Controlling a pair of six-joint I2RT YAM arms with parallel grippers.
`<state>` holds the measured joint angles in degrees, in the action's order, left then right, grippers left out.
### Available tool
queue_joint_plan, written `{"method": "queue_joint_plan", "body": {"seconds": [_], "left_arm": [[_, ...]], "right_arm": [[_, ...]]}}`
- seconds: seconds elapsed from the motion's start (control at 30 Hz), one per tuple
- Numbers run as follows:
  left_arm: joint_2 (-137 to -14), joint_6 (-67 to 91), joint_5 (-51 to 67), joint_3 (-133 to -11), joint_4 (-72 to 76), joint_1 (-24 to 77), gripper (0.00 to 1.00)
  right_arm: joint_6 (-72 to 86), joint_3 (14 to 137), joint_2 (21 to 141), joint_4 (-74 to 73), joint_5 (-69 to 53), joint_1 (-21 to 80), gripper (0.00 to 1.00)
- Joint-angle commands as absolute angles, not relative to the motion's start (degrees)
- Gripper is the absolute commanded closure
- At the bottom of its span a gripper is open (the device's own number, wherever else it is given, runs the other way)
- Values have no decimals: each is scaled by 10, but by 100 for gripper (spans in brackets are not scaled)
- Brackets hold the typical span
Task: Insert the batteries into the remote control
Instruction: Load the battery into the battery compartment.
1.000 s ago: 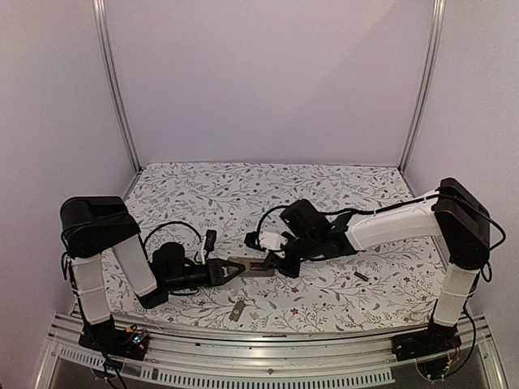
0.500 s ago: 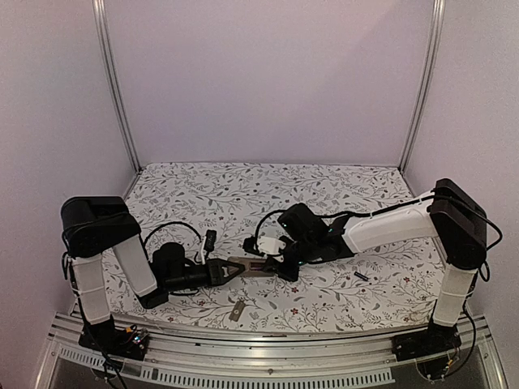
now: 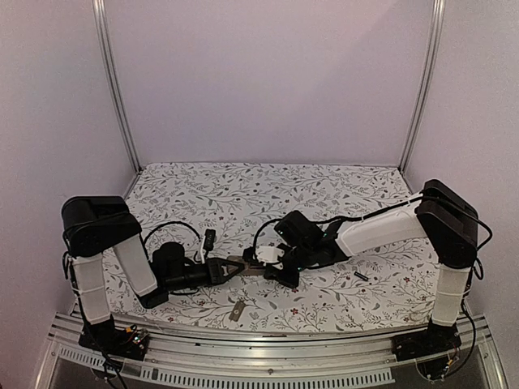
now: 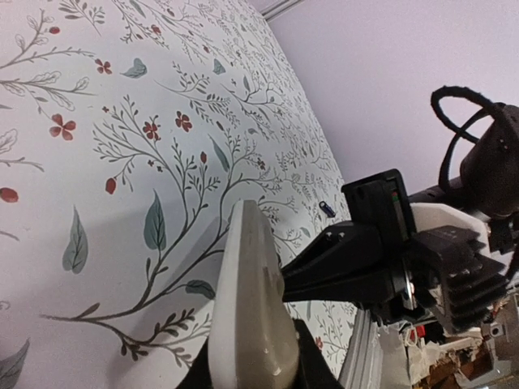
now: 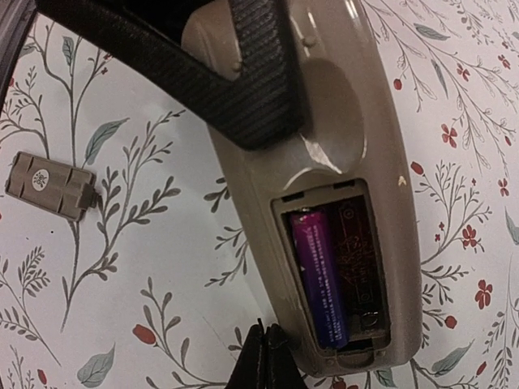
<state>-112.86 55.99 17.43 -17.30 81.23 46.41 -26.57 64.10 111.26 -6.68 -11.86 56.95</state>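
Note:
The remote control [image 5: 324, 146] lies grey-tan underside up with its battery compartment uncovered. My left gripper [image 3: 231, 267] is shut on its body; one black finger [image 5: 243, 73] crosses it. One of the batteries, purple [image 5: 320, 275], sits in the left slot; the slot beside it is bare. My right gripper [image 5: 266, 361] is shut on nothing, its tips just beside the remote's compartment end. The second battery [image 3: 362, 277] lies on the cloth to the right, also a small blue speck [image 4: 327, 208] in the left wrist view. There the remote [image 4: 247, 308] shows edge-on.
A small grey-tan cover piece [image 5: 50, 186] lies on the flowered cloth [image 3: 243, 194] near the front edge, also cover piece [image 3: 237, 310] in the top view. The right arm [image 3: 373, 231] reaches across from the right. A metal rail [image 3: 268, 344] runs along the front.
The right gripper has come down by the remote's end and closed its last small gap. The left gripper and the remote have stayed put.

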Motion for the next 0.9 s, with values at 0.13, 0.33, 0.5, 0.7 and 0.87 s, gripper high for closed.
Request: {"method": "queue_joint_plan", "body": {"seconds": [0.13,0.33,0.5,0.7,0.87], "left_arm": [[-1148,557,179,-168,935,460,100],[-1148,561,173,-163,937,460,100],[-1151,558,180,-164,941,459,100],[-1151,555,185,-167,939,459,100],[-1151,552,189,-170,936,459,100]], "right_arm": [[-279,650,1079,-84,-142,565,95],[-152,638,1009,-76,-211,542,60],[-122,618,991,-74,-273,504,21],[-322,709,1058,-150,-373,436,1],[-535,829,1134,-286,-434,425,1]]}}
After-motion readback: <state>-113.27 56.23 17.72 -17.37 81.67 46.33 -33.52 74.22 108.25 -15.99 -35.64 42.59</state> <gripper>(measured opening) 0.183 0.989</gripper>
